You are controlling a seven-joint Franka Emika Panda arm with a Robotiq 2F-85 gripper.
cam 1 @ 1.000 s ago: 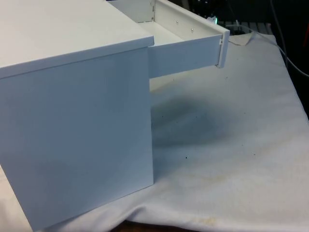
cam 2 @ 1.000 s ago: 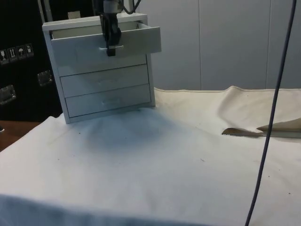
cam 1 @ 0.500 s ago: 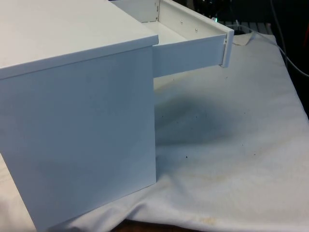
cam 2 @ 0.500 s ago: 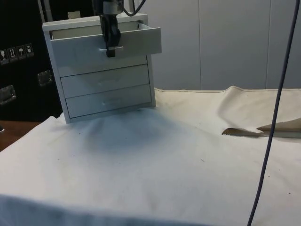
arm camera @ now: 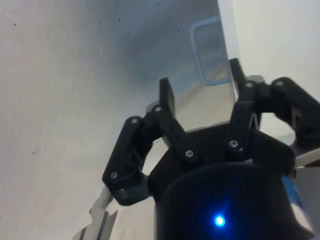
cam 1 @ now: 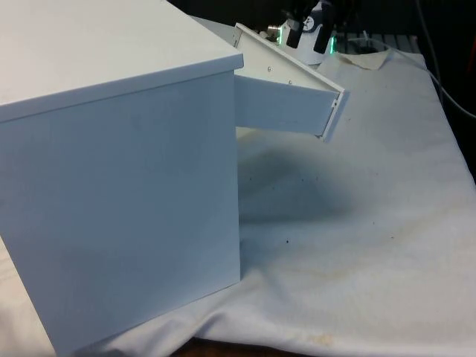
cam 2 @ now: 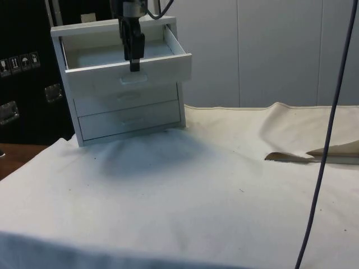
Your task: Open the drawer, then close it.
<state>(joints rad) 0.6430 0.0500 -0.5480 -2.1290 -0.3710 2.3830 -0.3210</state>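
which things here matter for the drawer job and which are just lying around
Job: chest of drawers; its pulled-out, sagging top drawer; gripper, open above that drawer's front.

Lying about: white cloth; hanging cable.

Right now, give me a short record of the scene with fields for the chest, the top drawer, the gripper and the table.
chest: white chest of drawers, three drawers, on the cloth
top drawer: top drawer pulled out, front sagging downward
handle: handle free, just below the fingertips
gripper: gripper open, pointing down above the drawer's front edge
lower drawers: shut
table: white cloth, cable hanging at one side
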